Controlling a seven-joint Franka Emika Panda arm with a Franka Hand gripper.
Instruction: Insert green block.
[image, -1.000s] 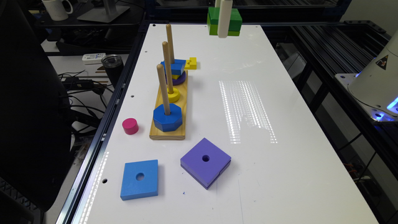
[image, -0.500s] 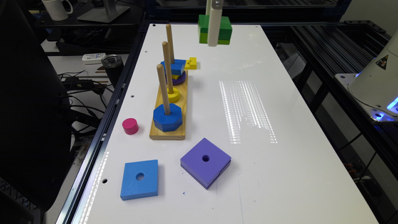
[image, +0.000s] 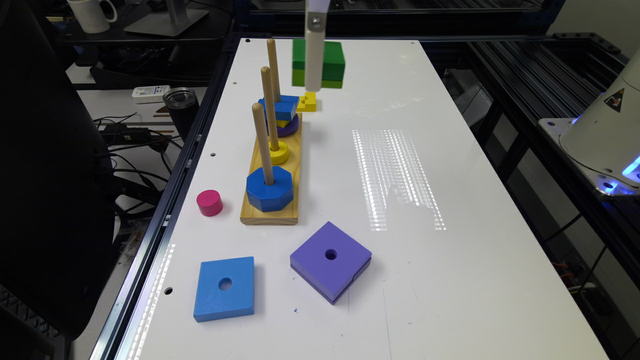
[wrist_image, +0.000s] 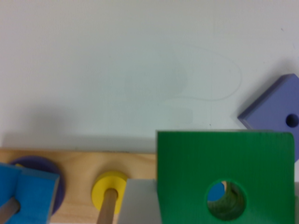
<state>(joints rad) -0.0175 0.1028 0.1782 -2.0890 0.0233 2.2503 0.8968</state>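
White worktop (image: 450, 200) inside a black frame, cluttered desk off at nine o'clock. Clamped in the end effector (image: 315, 70) and hanging in the air toward twelve o'clock in the exterior view: small square wooden green block (image: 334, 62), dark green over lime. Seen from the wrist, one pale finger (wrist_image: 135, 203) pressed to the block's edge, so gripping it. At ten o'clock of the worktop centre, light wooden base (image: 272, 212) with three upright pegs: blue octagon (image: 270, 189) on the nearest, yellow ring (image: 277, 152) on the middle, small blue square piece (image: 279, 106) over a purple disc (image: 290, 127) on the farthest. Loose on the worktop: pink cylinder (image: 209, 202) at nine o'clock of the base, large flat blue square (image: 224, 287) and purple square (image: 330, 260) toward six o'clock. Step judged: carry and alignment above the pegs, insertion not yet done. Through the block's centre hole (wrist_image: 226, 200) in the wrist view, a patch of blue and something wood-coloured, probably the octagon's peg. Next: centre hole over peg tip, keep block level, lower straight, release once seated.
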